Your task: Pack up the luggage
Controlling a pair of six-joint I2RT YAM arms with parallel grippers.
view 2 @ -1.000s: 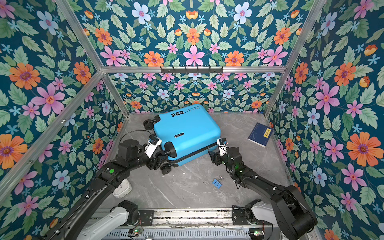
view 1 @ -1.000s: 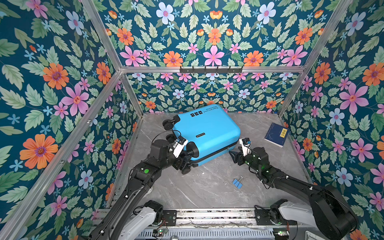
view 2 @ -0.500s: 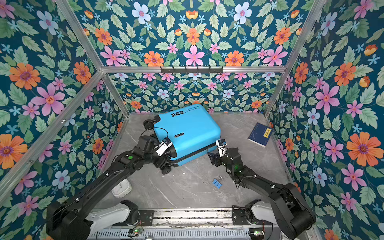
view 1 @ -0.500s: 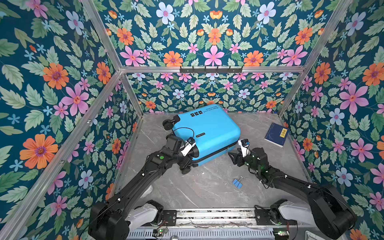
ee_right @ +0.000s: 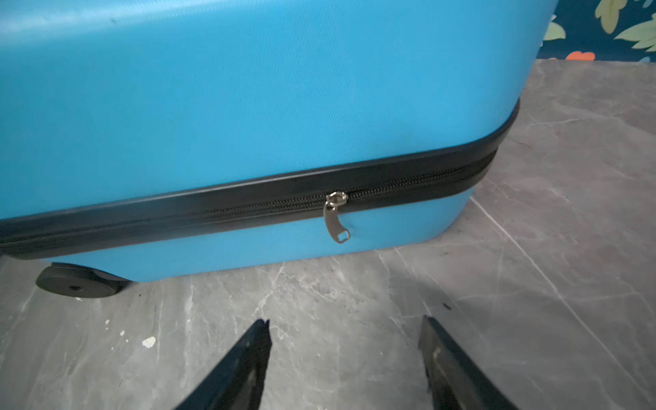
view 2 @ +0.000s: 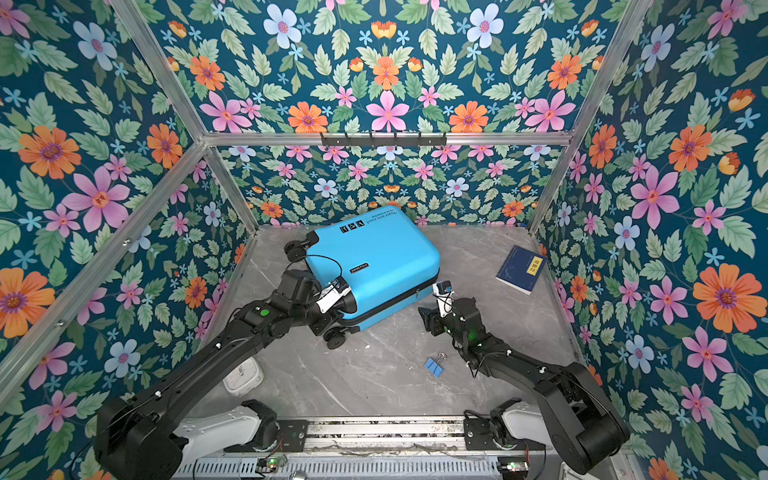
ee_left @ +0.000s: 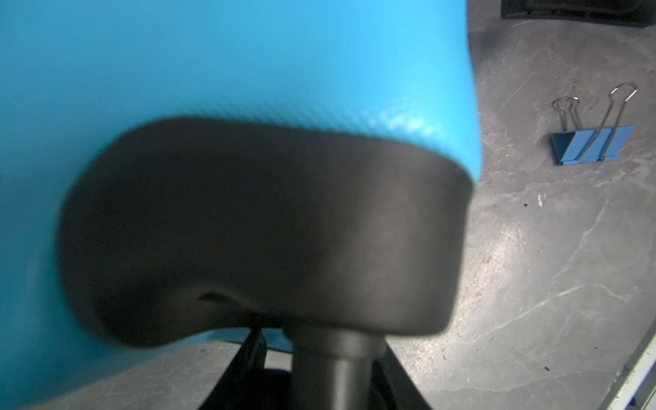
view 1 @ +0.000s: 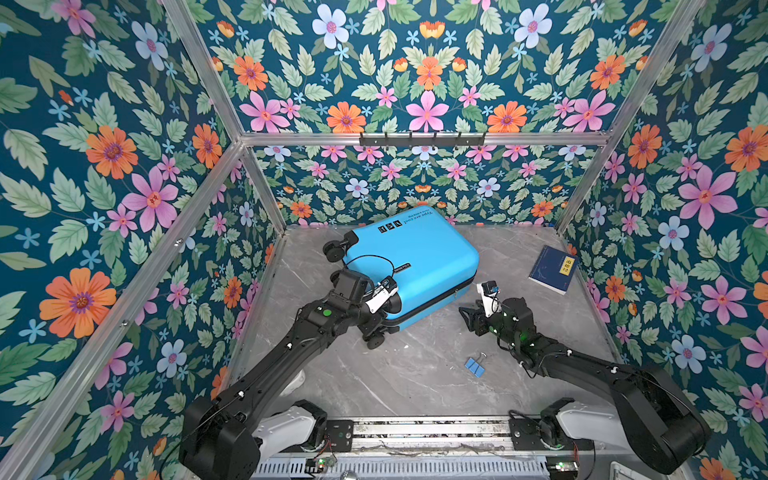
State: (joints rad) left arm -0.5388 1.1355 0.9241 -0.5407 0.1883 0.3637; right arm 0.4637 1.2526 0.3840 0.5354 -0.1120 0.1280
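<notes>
The sky-blue luggage [view 1: 415, 257] [view 2: 374, 253] lies flat at the back of the grey floor, its black zipper closed along the near side. My left gripper [view 1: 387, 318] [view 2: 345, 320] is at its near left corner. In the left wrist view its jaws straddle the stem of a black caster wheel [ee_left: 269, 227] under the blue shell [ee_left: 213, 64]; a gap shows beside one finger. My right gripper [view 1: 467, 313] [ee_right: 344, 323] hovers open over the floor, a short way from the silver zipper pull [ee_right: 335, 222], holding nothing.
A dark-blue book [view 1: 555, 269] [view 2: 521, 269] lies by the right wall. A blue binder clip [view 1: 475, 365] [ee_left: 591, 143] sits on the floor in front of the luggage. A white object [view 2: 243, 376] lies under my left arm. Floral walls enclose three sides.
My left arm has reached forward to the luggage's near corner wheel and its jaws have narrowed around the stem. The right gripper has narrowed slightly and barely moved.
</notes>
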